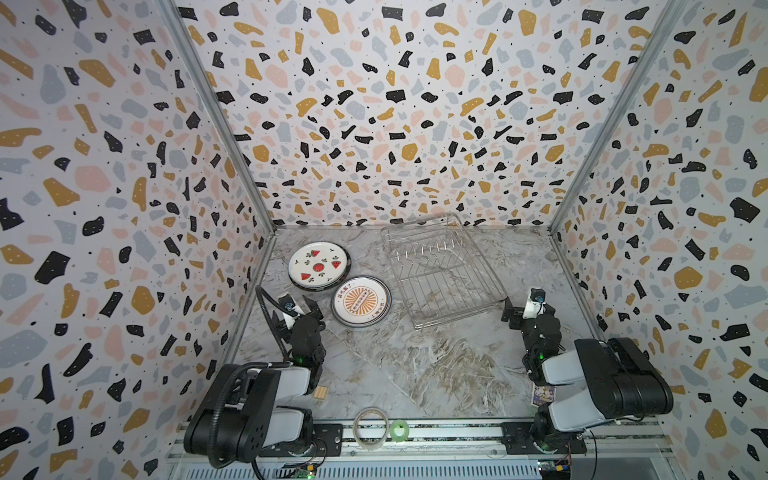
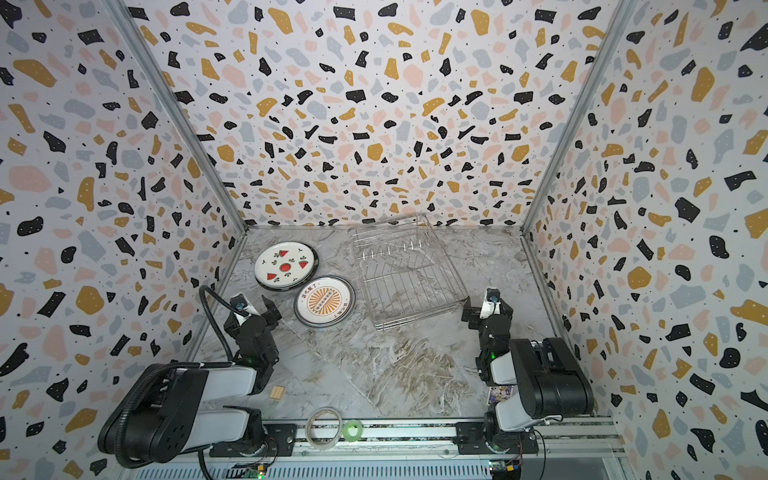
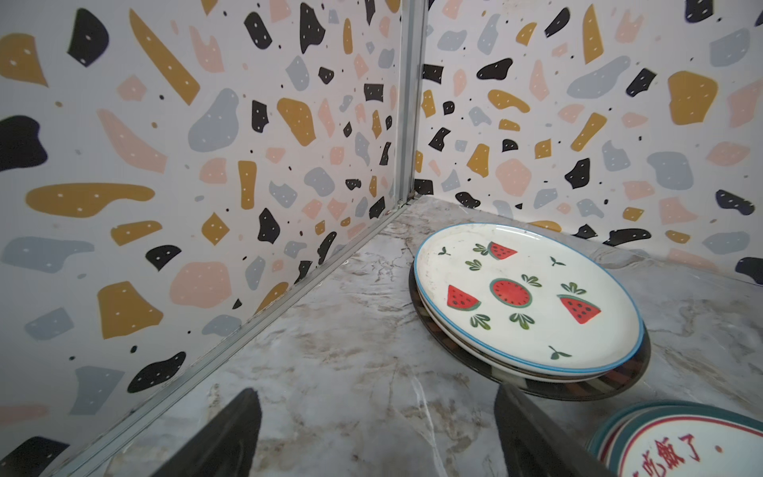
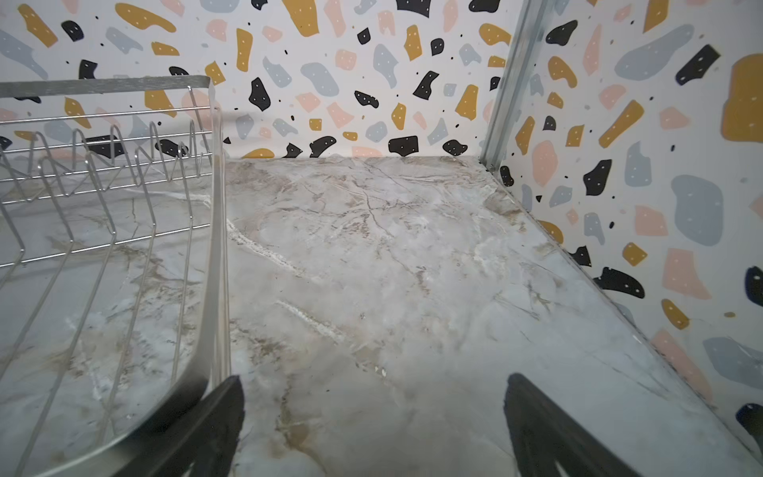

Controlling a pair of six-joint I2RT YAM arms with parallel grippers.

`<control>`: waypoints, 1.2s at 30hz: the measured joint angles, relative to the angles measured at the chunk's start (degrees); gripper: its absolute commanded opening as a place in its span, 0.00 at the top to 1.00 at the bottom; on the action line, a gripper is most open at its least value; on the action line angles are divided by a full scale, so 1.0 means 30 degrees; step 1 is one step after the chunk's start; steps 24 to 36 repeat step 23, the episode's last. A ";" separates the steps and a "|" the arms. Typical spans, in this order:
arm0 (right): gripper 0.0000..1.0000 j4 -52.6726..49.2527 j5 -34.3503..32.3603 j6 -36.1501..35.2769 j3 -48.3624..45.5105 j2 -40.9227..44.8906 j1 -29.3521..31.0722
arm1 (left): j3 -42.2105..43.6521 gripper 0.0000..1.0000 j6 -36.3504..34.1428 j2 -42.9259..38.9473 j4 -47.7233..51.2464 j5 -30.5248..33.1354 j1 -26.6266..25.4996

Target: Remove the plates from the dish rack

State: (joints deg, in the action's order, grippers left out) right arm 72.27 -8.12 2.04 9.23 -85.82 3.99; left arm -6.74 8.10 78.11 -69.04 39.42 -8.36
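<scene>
The silver wire dish rack point(image 1: 457, 313) point(image 2: 419, 314) stands at the back right of the marble table with nothing in it. To its left lie two stacks of plates: a watermelon plate point(image 1: 319, 266) point(image 2: 286, 266) point(image 3: 528, 297) on top of a dark-rimmed one, and an orange sunburst plate point(image 1: 360, 301) point(image 2: 324, 302) with red characters point(image 3: 681, 446). My left gripper point(image 1: 291, 307) point(image 3: 375, 396) is open just in front of the stacks, over bare table. My right gripper point(image 1: 527, 306) point(image 4: 373, 384) is open beside the rack's near right corner point(image 4: 214, 247), one finger close to its rim.
Patterned walls close in on the left, back and right. At the front edge lie a clear tape roll point(image 1: 370, 428) and a green one point(image 1: 399, 430). A small wooden block point(image 1: 320, 392) sits by the left arm, a printed card point(image 1: 542, 395) by the right.
</scene>
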 measured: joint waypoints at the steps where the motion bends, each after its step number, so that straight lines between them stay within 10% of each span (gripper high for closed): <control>1: 0.01 -0.0022 -0.0007 -0.0036 0.0131 0.0000 0.0000 | 0.0204 0.00 -0.0153 0.0699 -0.0794 -0.0102 0.0000; 36: 0.01 -0.0393 -0.0007 -0.0299 0.0488 -0.0015 0.0007 | 0.0036 0.00 -0.0474 0.0721 -0.0415 -0.0991 0.0000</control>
